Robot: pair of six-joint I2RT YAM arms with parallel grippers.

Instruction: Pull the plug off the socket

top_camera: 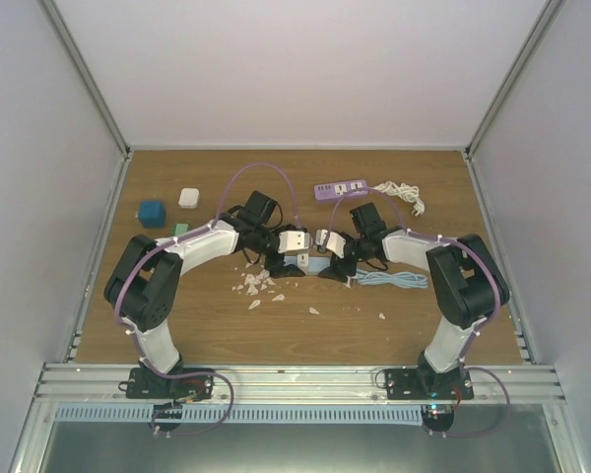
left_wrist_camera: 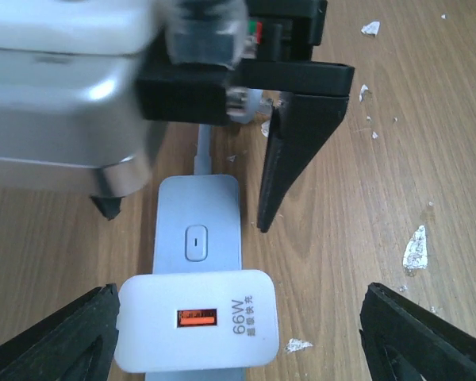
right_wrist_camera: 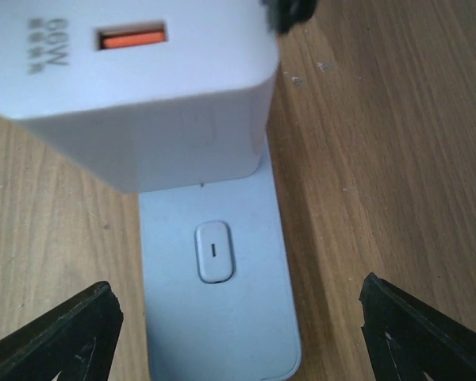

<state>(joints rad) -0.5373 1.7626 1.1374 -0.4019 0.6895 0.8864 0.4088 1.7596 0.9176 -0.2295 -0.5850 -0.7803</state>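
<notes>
A white 66W charger plug [left_wrist_camera: 197, 321] with an orange port sits plugged into a light-blue socket strip [left_wrist_camera: 198, 214] lying flat on the wooden table. My left gripper [left_wrist_camera: 238, 337] is open wide above the plug; its left finger is close beside the plug's side and its right finger is well clear. My right gripper [right_wrist_camera: 238, 341] is open over the strip's switch end [right_wrist_camera: 214, 302], with the plug [right_wrist_camera: 135, 87] just ahead of it. In the top view both grippers, left [top_camera: 294, 246] and right [top_camera: 327, 246], meet over the strip [top_camera: 310, 264].
A purple power strip [top_camera: 341, 189] with a white cable [top_camera: 402, 195] lies at the back. A blue cube [top_camera: 152, 213] and a white box [top_camera: 188, 198] sit at the left. White crumbs [top_camera: 256, 286] are scattered in front. A light-blue cable coil [top_camera: 389, 280] lies at the right.
</notes>
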